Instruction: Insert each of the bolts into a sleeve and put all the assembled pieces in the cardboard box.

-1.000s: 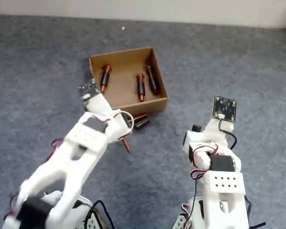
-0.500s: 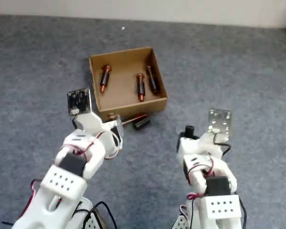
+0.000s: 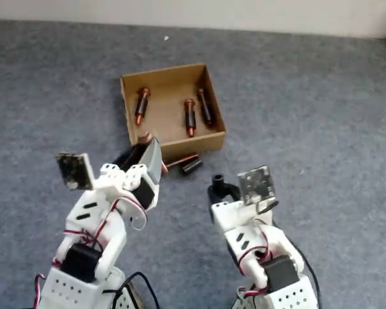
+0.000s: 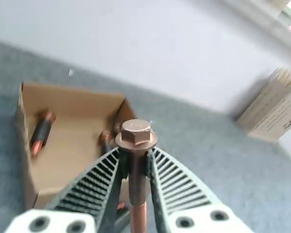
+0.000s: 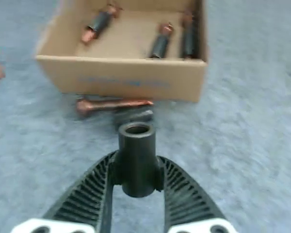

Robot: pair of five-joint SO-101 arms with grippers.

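While the left gripper (image 4: 135, 156) is clamped on the shank of a copper bolt (image 4: 136, 137), whose head projects past the fingertips close to a near corner of the cardboard box (image 3: 166, 114), the right gripper (image 5: 136, 167) is clamped around a black sleeve (image 5: 137, 145) with its open bore showing. Three assembled pieces (image 3: 190, 118) lie inside the box. One loose bolt (image 5: 114, 104) and one loose sleeve (image 5: 134, 115) lie side by side on the grey carpet (image 3: 309, 96), just beside the box's near wall.
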